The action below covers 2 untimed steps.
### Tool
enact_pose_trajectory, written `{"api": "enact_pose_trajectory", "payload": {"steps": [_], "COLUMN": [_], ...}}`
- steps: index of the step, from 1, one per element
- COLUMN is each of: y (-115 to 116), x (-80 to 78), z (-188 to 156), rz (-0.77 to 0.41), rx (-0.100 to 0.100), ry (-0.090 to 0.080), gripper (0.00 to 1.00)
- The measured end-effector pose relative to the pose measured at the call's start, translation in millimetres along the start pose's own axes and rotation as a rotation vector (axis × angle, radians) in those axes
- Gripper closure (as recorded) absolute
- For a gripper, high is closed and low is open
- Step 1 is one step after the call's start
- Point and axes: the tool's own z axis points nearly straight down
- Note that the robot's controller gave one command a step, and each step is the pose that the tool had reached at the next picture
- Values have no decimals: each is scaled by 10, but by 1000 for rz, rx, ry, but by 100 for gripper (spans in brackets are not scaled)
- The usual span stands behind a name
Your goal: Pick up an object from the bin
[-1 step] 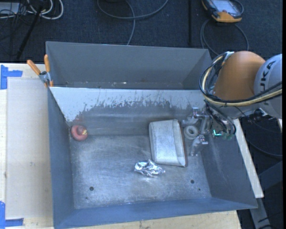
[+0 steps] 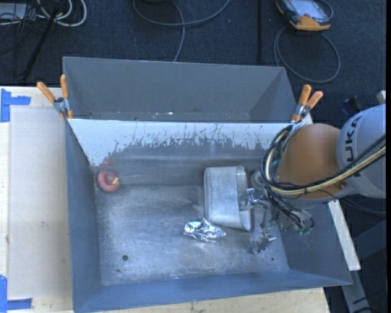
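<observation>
Jaws, state indeterminable, hung near bin's (image 2: 182, 100) right wall beside grey boxy block (image 2: 221, 191) and crumpled foil (image 2: 205, 230); leftward floor mostly bare.

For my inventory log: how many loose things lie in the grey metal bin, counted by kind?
small round pink-red object: 1
crumpled silver foil piece: 1
pale grey rectangular block: 1
Total: 3
</observation>
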Motion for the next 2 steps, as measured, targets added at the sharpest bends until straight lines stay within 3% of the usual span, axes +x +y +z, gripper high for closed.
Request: {"api": "enact_pose_trajectory", "payload": {"steps": [1, 2], "y": [5, -189], "x": [-5, 31], "z": [-8, -1206], "rz": [-3, -26], "rx": [-1, -4], "ry": [2, 7], "gripper": [100, 100]}}
